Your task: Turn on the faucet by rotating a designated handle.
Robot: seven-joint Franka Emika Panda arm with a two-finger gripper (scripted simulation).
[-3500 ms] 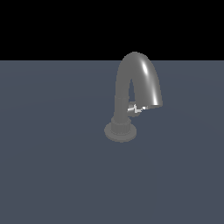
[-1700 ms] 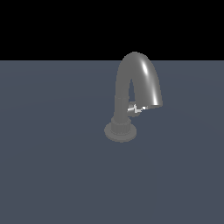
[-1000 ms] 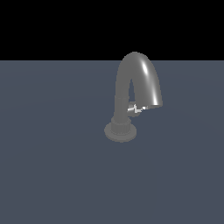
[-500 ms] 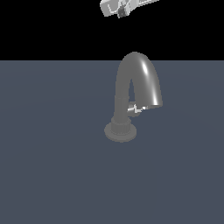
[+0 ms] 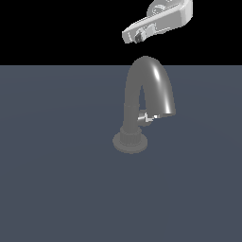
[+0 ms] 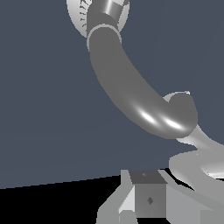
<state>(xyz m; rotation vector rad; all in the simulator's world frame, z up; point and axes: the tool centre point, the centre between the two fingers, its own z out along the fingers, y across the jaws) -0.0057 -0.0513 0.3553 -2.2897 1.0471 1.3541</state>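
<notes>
One gripper [image 5: 137, 37] is hovering at twelve o'clock above the faucet [image 5: 147, 97], finger opening unclear, risking striking the spout instead of the handle [image 5: 145, 117].

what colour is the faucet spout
Dark glossy grey on the faucet, clearest in the exterior view.

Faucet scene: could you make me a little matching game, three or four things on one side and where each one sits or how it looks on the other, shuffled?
Things:
1. faucet
2. handle
3. pincer
4. round base

Descriptions:
A. small bright stub low on the column
B. pale, up above the arch, touching nothing
C. dark glossy arched tube
D. flat disc on the grey surface

Pairs: 1-C, 2-A, 3-B, 4-D
</notes>
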